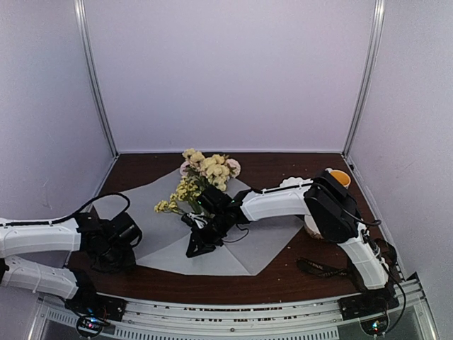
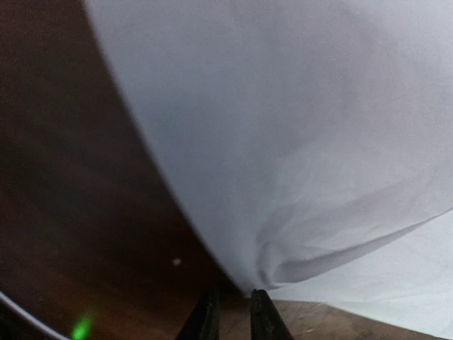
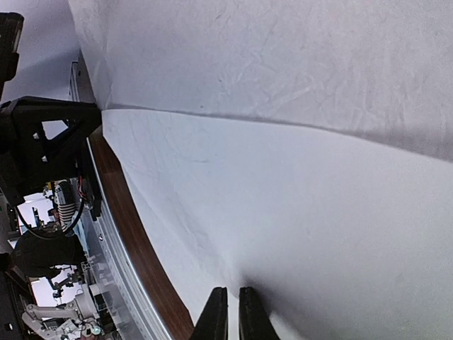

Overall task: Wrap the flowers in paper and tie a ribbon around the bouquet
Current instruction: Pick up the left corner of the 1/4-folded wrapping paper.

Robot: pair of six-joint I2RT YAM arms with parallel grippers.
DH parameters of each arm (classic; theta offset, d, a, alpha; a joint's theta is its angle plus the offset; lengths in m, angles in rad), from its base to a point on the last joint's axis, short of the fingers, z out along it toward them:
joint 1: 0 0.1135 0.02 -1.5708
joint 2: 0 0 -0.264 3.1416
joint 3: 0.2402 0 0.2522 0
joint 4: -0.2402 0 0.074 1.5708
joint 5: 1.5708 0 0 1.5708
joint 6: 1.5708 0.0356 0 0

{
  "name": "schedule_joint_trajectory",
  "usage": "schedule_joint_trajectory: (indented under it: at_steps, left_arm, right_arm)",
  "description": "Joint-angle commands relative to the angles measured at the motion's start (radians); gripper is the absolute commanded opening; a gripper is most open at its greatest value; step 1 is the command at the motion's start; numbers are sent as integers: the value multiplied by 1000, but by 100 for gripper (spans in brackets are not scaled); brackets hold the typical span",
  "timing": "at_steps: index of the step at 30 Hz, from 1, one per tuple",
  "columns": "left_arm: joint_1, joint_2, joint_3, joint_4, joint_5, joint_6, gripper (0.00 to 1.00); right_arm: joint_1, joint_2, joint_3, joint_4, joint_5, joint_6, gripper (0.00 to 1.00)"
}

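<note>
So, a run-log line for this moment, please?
left pincer: part open at paper edge | right pincer: shut, tips at paper | flowers: on paper | ribbon: untouched

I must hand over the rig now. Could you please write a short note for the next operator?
Claws: the left claw is part open at the paper's left edge. The right claw is shut on the paper near its middle, on the near side of the stems.
Things: the flowers lie on the far part of the sheet, unwrapped. The ribbon lies on the table by the right arm's base, untouched.
Done: flowers laid on paper.
Left: wrap the paper around the stems, then tie the ribbon.
</note>
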Motion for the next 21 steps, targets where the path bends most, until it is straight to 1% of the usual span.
schedule_joint_trajectory:
  at_steps: [1,2,4,6,9,13,16,18,21]
  left_arm:
    - [-58,29,103,-355,-164,-218,23]
    - [-59,41,123,-392,-182,-229,25]
    - [-59,49,140,-375,-185,-211,29]
    - [-59,35,130,-268,-152,-169,36]
    - [-38,-11,92,-155,-112,-183,51]
    - [17,-107,20,-43,-80,-212,59]
    - [25,-152,-53,128,-32,-207,61]
    - [25,-141,-72,201,0,-201,63]
    - [38,-100,-93,244,23,-201,69]
  right_arm:
    - [-4,-9,-28,-58,51,-22,9]
    - [-3,-9,-28,-58,48,-23,9]
    - [-3,-10,-29,-58,46,-26,9]
    - [-4,-13,-33,-59,46,-32,9]
    - [-3,-19,-38,-58,50,-38,9]
    - [-2,-20,-39,-58,46,-41,9]
    - [-1,-21,-42,-56,45,-41,9]
    - [-2,-22,-43,-55,43,-40,9]
    - [0,-22,-47,-52,38,-36,9]
